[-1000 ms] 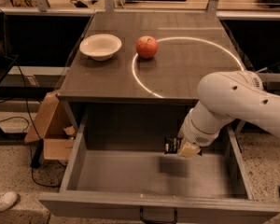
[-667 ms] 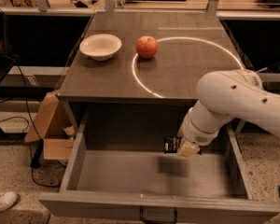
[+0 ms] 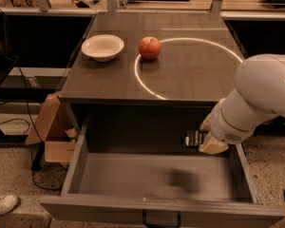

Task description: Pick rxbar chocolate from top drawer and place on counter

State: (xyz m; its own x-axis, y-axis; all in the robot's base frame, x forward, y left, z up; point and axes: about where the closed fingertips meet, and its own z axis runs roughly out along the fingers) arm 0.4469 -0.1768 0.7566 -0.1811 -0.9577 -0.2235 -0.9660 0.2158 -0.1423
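Since the earlier frame the arm [image 3: 256,99] has swung toward the right and risen a little, and the rxbar chocolate [image 3: 194,137] has come up with it; its blurred shadow [image 3: 183,182] now lies nearer the front panel on the floor of the top drawer [image 3: 76,163]. The jaws hang inside the open drawer, below the tabletop's front edge and toward its front-right corner, close to the drawer's right wall. They are clenched on the bar, which sticks out to the left of the pale fingertips [image 3: 213,145] and hangs clear of the drawer floor. So the pick looks done and the step in hand is the lift-out, with the placing on the tabletop [image 3: 194,75] not yet begun. The next move calls for more height, since the bar is below the level of the front edge and would strike it if carried straight back. Once above that edge, it can go in over the front-right corner, where the surface is bare. The bowl [image 3: 102,47] near the back-left corner and the apple [image 3: 149,47], midway along the back part on the ring of light [image 3: 142,82], both stand well apart from that spot.
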